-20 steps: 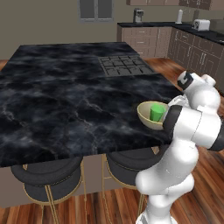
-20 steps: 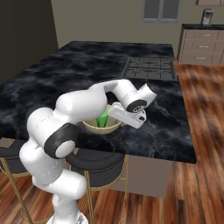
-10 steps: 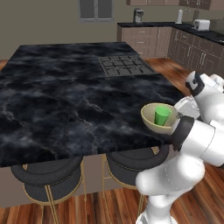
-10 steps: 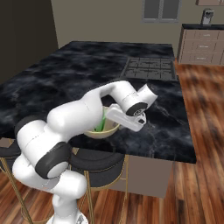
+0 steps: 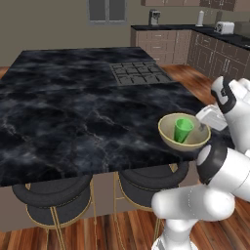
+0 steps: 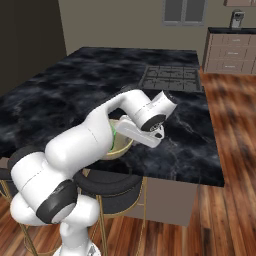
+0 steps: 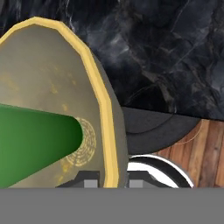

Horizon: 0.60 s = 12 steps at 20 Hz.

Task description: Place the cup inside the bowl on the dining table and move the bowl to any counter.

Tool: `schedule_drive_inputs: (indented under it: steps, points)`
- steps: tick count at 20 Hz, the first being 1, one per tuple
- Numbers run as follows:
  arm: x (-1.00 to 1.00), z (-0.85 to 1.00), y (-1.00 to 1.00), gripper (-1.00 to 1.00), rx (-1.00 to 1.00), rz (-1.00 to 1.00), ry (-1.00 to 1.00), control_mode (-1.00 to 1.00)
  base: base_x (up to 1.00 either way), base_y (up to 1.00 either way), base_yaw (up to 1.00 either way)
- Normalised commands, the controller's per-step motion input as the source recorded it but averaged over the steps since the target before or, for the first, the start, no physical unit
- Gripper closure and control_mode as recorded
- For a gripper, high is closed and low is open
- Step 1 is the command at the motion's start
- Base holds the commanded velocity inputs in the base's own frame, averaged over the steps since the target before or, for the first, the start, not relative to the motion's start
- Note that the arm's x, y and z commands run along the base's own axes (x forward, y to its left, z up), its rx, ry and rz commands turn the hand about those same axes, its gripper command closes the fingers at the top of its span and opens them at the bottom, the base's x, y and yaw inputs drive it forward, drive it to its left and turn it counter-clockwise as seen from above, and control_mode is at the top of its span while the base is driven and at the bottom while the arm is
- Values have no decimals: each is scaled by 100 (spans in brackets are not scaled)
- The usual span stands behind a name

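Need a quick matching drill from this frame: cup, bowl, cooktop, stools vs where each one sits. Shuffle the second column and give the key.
Things:
1. cup
2. bowl
3. cooktop
4. stools

Places:
A. built into the far part of the dining table top
B. under the table's near edge
C. standing inside the bowl
D. at the table's near corner, its rim between the fingers of the gripper

Pairs: 1-C, 2-D, 3-A, 4-B
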Motion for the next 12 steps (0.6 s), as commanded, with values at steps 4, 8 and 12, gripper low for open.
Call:
schedule_drive_inputs:
  steps: [4,8,12]
  points:
    - [0,26,26,100,-2,-5,1,-100,0,0,0]
    - [0,8,16,100,-2,-9,11,-100,0,0,0]
    - [5,0,3,100,0,-13,22,-100,0,0,0]
